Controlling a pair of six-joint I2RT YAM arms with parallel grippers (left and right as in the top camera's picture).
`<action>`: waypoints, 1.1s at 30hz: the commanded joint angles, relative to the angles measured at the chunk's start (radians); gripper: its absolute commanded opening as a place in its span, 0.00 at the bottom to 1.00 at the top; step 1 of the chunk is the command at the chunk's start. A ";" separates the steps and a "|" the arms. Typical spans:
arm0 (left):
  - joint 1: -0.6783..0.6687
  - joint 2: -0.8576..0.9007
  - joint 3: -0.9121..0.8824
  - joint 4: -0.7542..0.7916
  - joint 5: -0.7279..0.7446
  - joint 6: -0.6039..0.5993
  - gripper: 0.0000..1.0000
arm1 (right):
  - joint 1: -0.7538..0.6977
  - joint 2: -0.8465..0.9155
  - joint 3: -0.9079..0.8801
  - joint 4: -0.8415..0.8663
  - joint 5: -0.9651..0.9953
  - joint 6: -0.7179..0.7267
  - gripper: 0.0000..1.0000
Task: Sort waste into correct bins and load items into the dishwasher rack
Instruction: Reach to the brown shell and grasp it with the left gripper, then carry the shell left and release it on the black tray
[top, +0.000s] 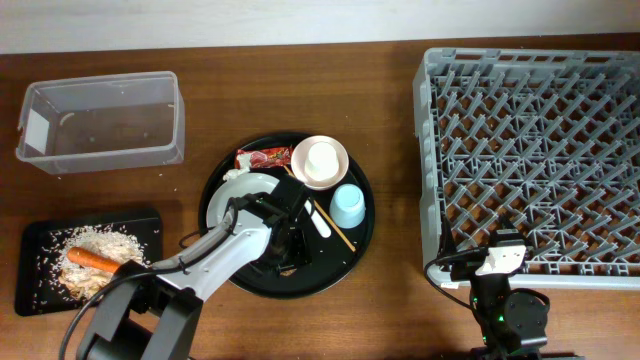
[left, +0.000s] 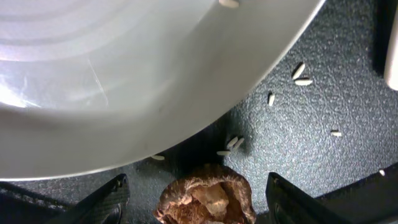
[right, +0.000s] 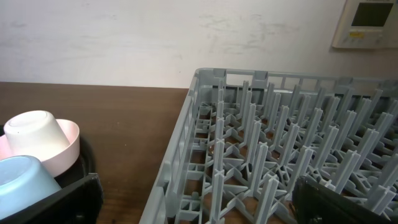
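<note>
As seen from overhead: left arm (top: 215, 250) stretched over round black tray (top: 366, 215), wrist end low beside pale grey plate (top: 238, 195). On same tray: red wrapper (top: 263, 158) at far edge, crumpled tissue (top: 234, 175) just by it, pink bowl (top: 300, 165) w/ white cup (top: 322, 158) inside, light blue cup (top: 347, 206) near bowl, chopsticks (top: 335, 230) & white fork (top: 320, 224) lying btwn plate and blue cup. Clear tub (top: 100, 122) at far left of counter (top: 300, 90); shallow black tray (top: 140, 225) nearer, holding rice (top: 100, 242) and carrot (top: 92, 260). Grey rack (top: 535, 150) at right, right arm (top: 505, 300) sitting at its near edge.

Left wrist: left fingers (left: 111, 198) spread wide, low over tray floor, brown chunk (left: 205, 199) btwn them but not gripped; gap either side. Plate rim just beyond chunk; loose rice grains scattered around.

Right wrist: right fingers (right: 56, 199) wide apart, holding nothing, facing rack's corner; bowl, cup & blue cup off to left, brown counter btwn tray and rack.
</note>
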 joint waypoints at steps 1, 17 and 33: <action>-0.005 0.010 -0.011 0.007 -0.029 -0.006 0.68 | -0.007 -0.008 -0.005 -0.007 -0.002 -0.007 0.99; -0.037 0.010 -0.027 0.031 -0.024 -0.006 0.51 | -0.007 -0.008 -0.005 -0.007 -0.002 -0.007 0.99; -0.036 -0.150 -0.007 -0.043 -0.035 -0.006 0.47 | -0.007 -0.008 -0.005 -0.007 -0.002 -0.007 0.99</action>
